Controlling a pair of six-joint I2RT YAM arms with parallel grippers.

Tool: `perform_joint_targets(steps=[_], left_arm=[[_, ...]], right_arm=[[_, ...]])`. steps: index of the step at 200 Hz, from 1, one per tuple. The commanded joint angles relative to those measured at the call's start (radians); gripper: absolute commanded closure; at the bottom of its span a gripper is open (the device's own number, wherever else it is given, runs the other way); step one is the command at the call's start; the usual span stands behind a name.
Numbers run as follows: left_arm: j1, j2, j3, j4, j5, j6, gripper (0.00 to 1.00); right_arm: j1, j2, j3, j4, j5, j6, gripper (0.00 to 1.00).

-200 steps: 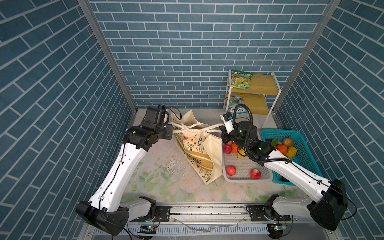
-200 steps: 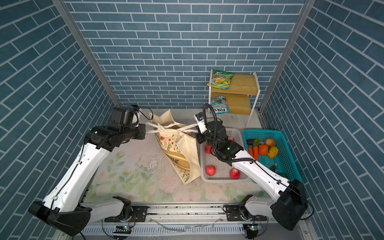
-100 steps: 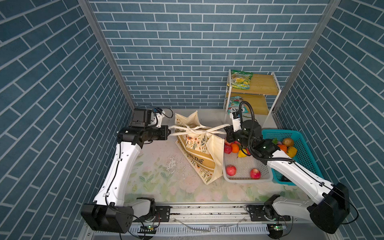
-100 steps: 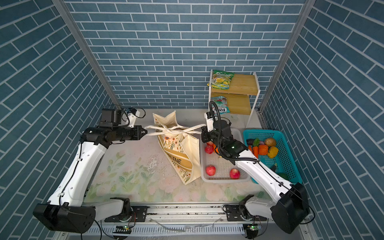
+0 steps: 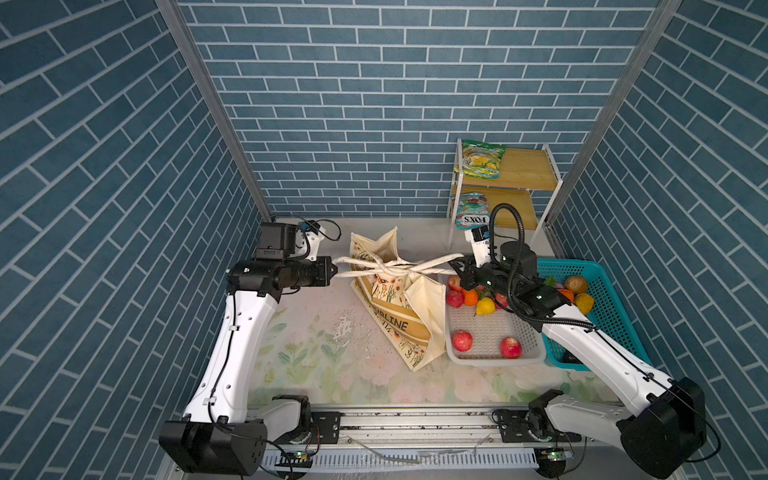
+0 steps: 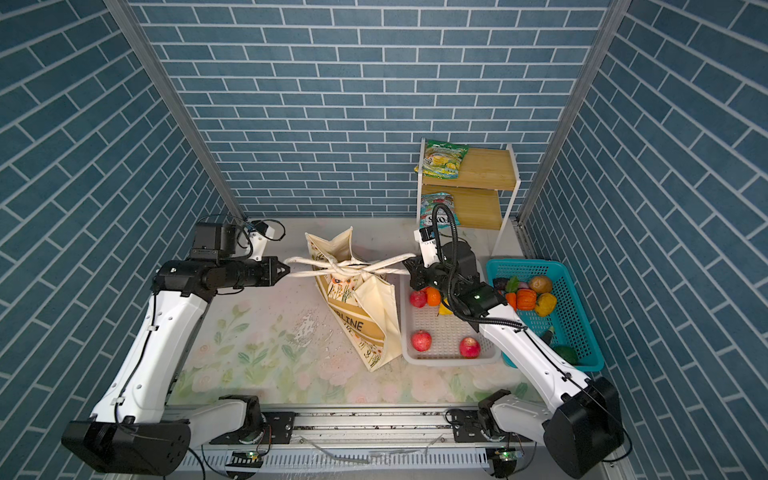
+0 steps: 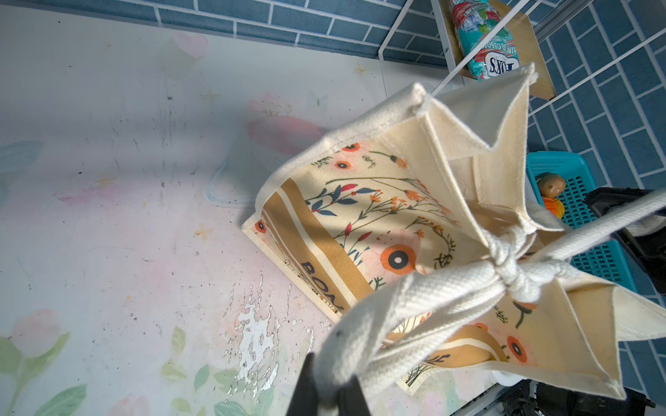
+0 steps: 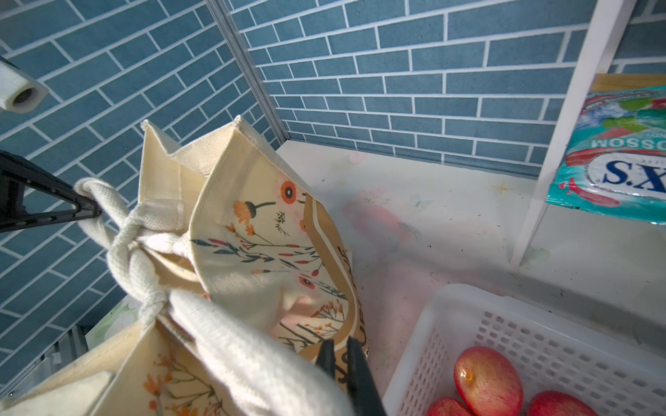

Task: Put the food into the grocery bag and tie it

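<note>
While the left gripper (image 5: 333,270) and right gripper (image 5: 454,266) are each clamping a soft woven strap handle (image 7: 414,299) taut from the knot (image 5: 392,271), the floppy canvas tote (image 5: 405,324) is standing mid-table just beside the white basket (image 5: 486,328), likely handling best by those straps.

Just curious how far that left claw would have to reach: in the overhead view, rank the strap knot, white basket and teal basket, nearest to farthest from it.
1. Strap knot, just right of the left gripper, above the bag.
2. White basket, beyond the bag.
3. Teal basket, farthest right.
</note>
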Motion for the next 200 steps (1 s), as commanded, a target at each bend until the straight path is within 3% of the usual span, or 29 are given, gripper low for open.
perform_joint_targets(steps=[1,39,56,86,136,200], left_arm=[[0.164,-0.037,0.010,-0.119,-0.637,0.038,1.00],[0.115,-0.031,0.057,-0.144,-0.621,0.022,1.00],[0.074,-0.023,0.076,-0.154,-0.617,0.011,1.00],[-0.018,-0.004,0.104,-0.170,-0.643,-0.008,1.00],[-0.136,0.028,0.138,-0.180,-0.666,-0.036,1.00],[-0.233,0.066,0.181,-0.196,-0.703,-0.053,1.00]], right_arm=[[-0.207,-0.042,0.014,-0.047,0.419,-0.059,1.00],[-0.185,-0.037,0.018,-0.026,0.335,-0.095,1.00],[-0.152,-0.036,0.011,0.002,0.265,-0.194,1.00],[-0.070,-0.024,0.009,0.009,0.148,-0.428,0.87],[0.014,0.028,0.071,-0.025,0.128,-0.636,0.65],[0.080,0.120,0.183,-0.125,0.099,-0.758,0.59]])
